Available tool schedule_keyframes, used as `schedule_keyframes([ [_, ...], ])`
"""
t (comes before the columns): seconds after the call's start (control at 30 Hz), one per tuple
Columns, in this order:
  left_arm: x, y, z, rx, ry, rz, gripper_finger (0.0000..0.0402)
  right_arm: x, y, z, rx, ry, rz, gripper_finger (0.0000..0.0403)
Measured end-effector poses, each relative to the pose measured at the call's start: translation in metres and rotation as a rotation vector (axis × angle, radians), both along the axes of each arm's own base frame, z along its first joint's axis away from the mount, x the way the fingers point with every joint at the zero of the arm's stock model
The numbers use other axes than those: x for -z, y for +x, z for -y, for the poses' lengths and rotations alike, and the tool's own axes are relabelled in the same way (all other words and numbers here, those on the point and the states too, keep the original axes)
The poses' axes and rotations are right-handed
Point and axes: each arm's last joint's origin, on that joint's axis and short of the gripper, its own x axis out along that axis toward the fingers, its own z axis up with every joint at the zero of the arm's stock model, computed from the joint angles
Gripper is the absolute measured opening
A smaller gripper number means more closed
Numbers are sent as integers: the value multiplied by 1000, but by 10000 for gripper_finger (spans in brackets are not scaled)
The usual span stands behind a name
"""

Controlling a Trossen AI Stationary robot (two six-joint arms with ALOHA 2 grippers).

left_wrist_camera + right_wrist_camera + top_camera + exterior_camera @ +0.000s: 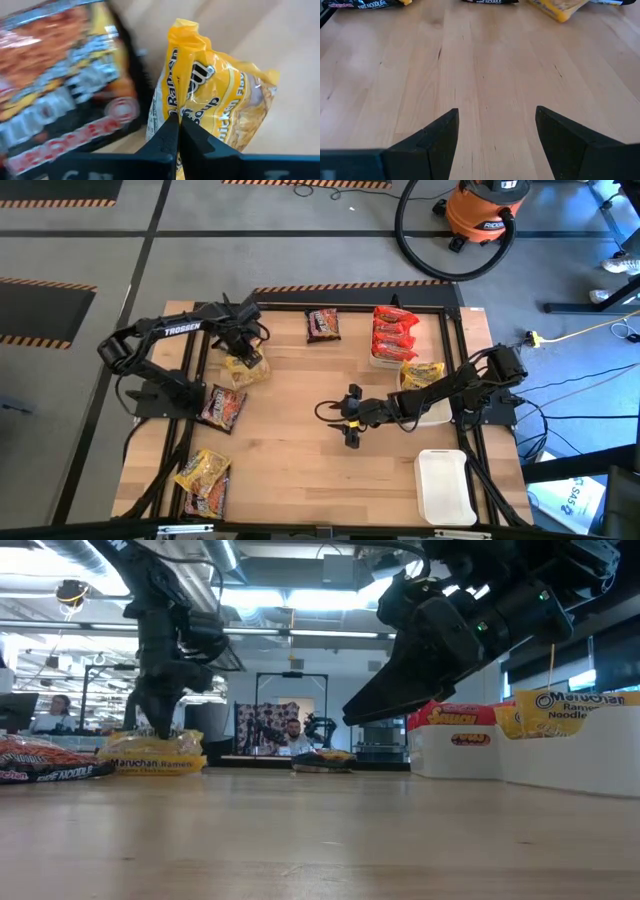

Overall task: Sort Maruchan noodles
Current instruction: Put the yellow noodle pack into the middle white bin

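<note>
While the pale wooden table [300, 430] is carrying everything, the two dark arms are reaching in from its opposite sides. Three white rectangular foam trays are sitting along the right side: one [446, 485] lying bare near the front corner, one [381, 361] at the back holding a stack of shiny red ramen packets [393, 333], and one [437, 415] between them holding a yellow packet [423, 373]. A dark maroon packet [322, 325] is lying at the back edge, another maroon packet [223, 406] at the left, and a mixed yellow and maroon pile [204, 480] at the front left corner. Near the back left, the left gripper [176, 137] is clamping its fingers tight on the crinkled end of a yellow plastic chicken ramen packet [220, 100], which is resting on the table. Over the bare middle of the table, the right gripper [496, 135] is hanging with its fingers spread apart, grasping nothing.
</note>
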Motion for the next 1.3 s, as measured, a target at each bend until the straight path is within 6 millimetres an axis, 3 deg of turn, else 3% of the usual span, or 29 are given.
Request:
schedule_keyframes([
  [0.27,-2,34,37,148,27,65,1,0,0,0,0,1,1,241],
  [0.6,-8,79,109,385,46,274,0,-11,6,-6,-7,-18,-62,241],
  [1.0,23,127,192,592,22,483,0,-34,10,-21,13,23,-95,241],
  [1.17,32,141,212,602,39,585,2,-43,6,-23,25,12,-101,241],
  [1.3,30,143,214,576,40,617,29,-43,5,-25,-23,93,-118,241],
])
